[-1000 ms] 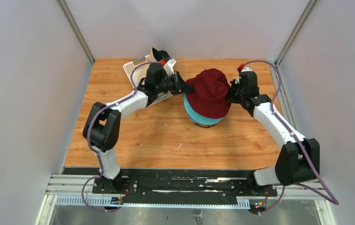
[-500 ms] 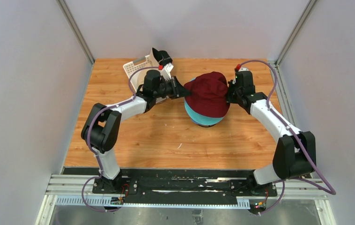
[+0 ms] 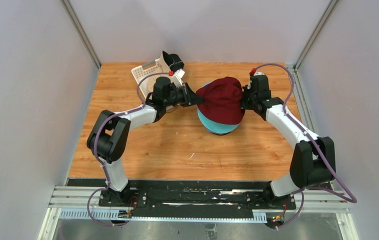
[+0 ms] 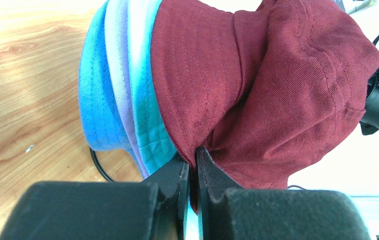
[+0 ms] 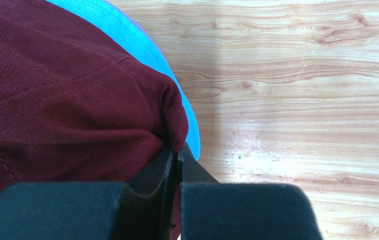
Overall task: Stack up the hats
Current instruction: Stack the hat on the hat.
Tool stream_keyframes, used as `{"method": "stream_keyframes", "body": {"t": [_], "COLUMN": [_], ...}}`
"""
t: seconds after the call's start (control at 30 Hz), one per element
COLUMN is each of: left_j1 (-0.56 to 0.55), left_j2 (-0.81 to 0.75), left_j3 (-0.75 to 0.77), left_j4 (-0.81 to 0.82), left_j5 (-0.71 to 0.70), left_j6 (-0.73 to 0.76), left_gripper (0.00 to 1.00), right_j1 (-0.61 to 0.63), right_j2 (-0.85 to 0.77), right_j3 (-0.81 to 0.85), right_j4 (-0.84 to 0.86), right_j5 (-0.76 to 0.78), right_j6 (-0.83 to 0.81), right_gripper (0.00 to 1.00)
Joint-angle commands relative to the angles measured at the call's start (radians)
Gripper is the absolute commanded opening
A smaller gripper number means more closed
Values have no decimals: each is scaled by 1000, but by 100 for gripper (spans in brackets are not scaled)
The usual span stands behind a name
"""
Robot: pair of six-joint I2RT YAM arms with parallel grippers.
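Note:
A dark red hat [image 3: 223, 99] lies over a pile of hats in the middle of the table. Under it show the teal hat [image 4: 152, 131], a lavender hat [image 4: 121, 100] and the blue hat [image 4: 95, 95]. My left gripper [image 3: 196, 99] is shut on the dark red hat's left brim [image 4: 193, 150]. On the opposite side my right gripper [image 3: 244, 98] is shut on its right brim [image 5: 176, 131]. The blue brim [image 5: 190, 117] shows just below that pinch. A black hat [image 3: 172, 60] sits in the white basket [image 3: 145, 74] at the back left.
The white lattice basket stands at the table's back left, close behind my left wrist. A thin black wire ring [image 4: 99, 167] shows under the pile of hats. Grey walls close in the table on the left, right and back.
Both grippers have moved down a little with the dark red hat's brim, and the hat has come down flatter over the pile.

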Motion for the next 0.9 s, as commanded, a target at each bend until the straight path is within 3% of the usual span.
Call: {"method": "stream_keyframes", "body": {"t": [0.0,0.43,0.87], "left_j1": [1,-7,-9], "left_j2": [115,129,135], "left_j3": [-99,-140,-62], "left_j4": [-290,-274,-306], "left_j5": [-87,-120,-123], "left_j6": [101,115,116], "left_gripper": [10,11,13], "right_j1": [39,46,48], "right_j2": [93,149,216], "right_j3": [-44,-38,-54], "right_j4": [-149,-159,-137], "right_j5": [27,34,13], "right_j6": [-21,-17,-9], "right_gripper": [1,1,1]}}
